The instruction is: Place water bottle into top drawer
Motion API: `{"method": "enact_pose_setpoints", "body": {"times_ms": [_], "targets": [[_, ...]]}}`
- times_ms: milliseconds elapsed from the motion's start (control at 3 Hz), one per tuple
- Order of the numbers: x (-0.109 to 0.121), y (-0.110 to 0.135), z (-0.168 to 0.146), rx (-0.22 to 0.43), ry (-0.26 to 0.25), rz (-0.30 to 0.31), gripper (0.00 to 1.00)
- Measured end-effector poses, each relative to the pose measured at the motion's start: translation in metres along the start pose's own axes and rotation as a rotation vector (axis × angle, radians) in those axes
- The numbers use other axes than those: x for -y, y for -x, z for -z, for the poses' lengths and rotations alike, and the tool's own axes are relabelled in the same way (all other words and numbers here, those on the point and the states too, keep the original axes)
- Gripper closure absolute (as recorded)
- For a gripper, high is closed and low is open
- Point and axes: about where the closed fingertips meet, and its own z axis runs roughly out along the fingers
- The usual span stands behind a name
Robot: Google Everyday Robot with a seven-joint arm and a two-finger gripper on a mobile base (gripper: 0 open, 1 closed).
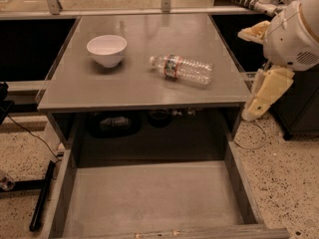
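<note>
The water bottle point(182, 68) lies on its side on the grey table top point(119, 86), right of centre, with its white cap pointing left towards the bowl. The top drawer point(149, 203) is pulled out below the table's front edge, and its flat grey bottom is bare. My gripper point(251, 112) hangs from the white arm point(294, 34) just off the table's right front corner. It points down, to the right of the bottle and a little nearer than it, and touches nothing.
A white bowl point(106, 49) stands on the table left of the bottle. Dark objects point(115, 124) sit in the shadowed space under the table top. A black cable and a bar point(41, 198) lie on the speckled floor at the left. Dark cabinets flank the table.
</note>
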Motion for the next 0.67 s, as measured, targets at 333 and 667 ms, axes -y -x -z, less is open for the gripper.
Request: {"method": "enact_pose_setpoints", "body": {"times_ms": [333,667], "targets": [[0.017,-0.001,-0.012,0.009,-0.017,0.009,0.00],[0.043,-0.005,-0.039,0.061,-0.011,-0.018,0.00]]}}
